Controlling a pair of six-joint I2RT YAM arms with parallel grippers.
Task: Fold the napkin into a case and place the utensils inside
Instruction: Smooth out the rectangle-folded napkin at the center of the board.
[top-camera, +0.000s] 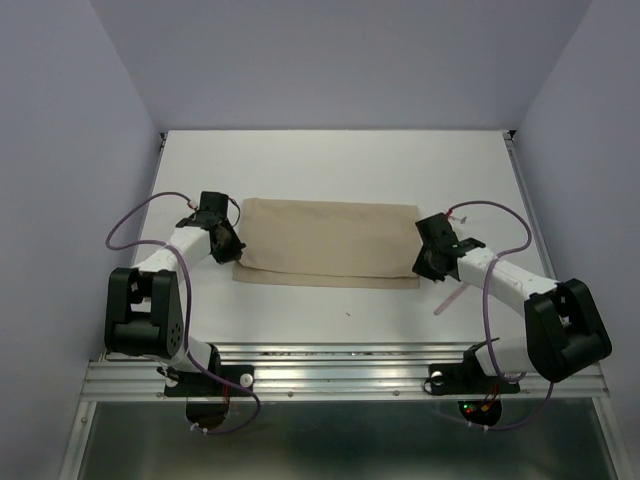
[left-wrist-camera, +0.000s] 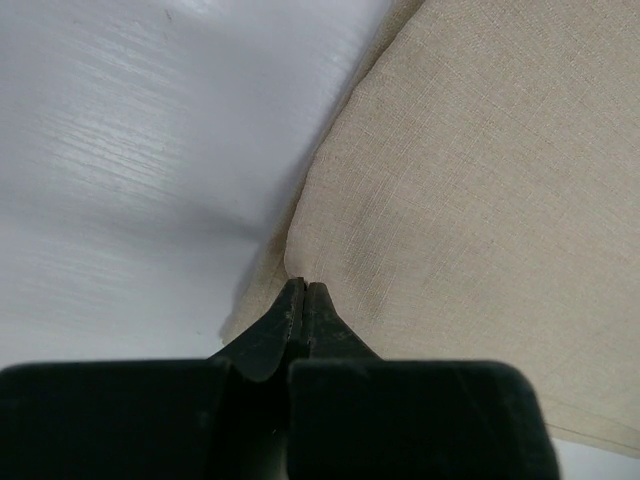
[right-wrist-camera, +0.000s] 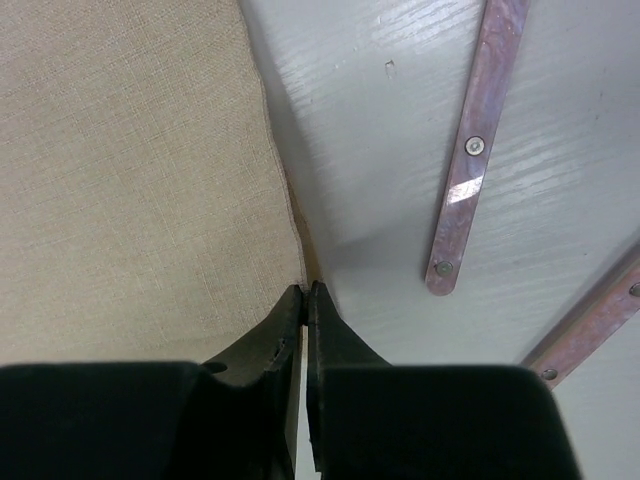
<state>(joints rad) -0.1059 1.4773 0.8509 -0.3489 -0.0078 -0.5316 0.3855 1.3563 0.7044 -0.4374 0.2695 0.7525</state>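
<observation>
— In the middle of the desk (top-camera: 330, 165), is that the napkin (top-camera: 330, 240)?
— Yes. It lies flat as a wide oblong, its long sides running along the desk's near and far edges. A second layer shows as a strip along the near side.
— And the arms?
— One at each short end. The left gripper (left-wrist-camera: 303, 290) sits low at the left end, jaws pressed together with the cloth's edge pinched at the tips.
— The right one?
— The right gripper (right-wrist-camera: 307, 292) is at the right end. Its jaws are closed, pressed together on the napkin's edge.
— Where are the utensils (right-wrist-camera: 470, 150)?
— On the bare desk toward the right edge, just beside the right gripper and clear of the napkin. The wrist view shows two pinkish handles with rivets, lying at an angle to each other and not touching there. Their metal ends are out of view.
</observation>
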